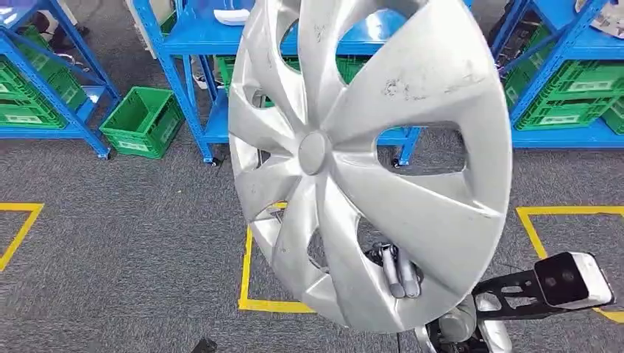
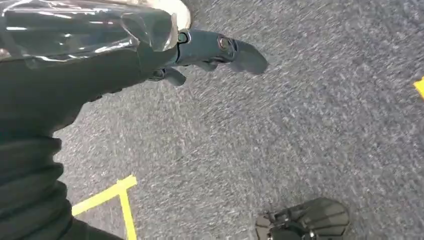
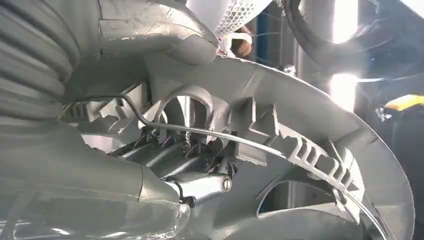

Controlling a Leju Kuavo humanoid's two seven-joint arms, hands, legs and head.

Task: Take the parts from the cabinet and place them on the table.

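Note:
A large silver wheel cover (image 1: 368, 158) stands tilted on edge close in front of the head camera, hiding much of the floor behind it. My right hand (image 1: 399, 271) grips its lower rim, with fingers showing through one of its openings. In the right wrist view the cover's ribbed back side (image 3: 305, 150) and wire ring lie right against my right hand (image 3: 200, 165). My left hand (image 2: 200, 52) hangs over grey carpet with nothing in it, its dark fingers stretched out.
Blue shelving racks (image 1: 184, 44) with green crates (image 1: 143, 121) stand along the back. More green crates (image 1: 570, 95) fill the rack at right. Yellow tape lines (image 1: 246, 283) mark squares on the grey carpet. My right arm's wrist camera (image 1: 570, 279) juts out at lower right.

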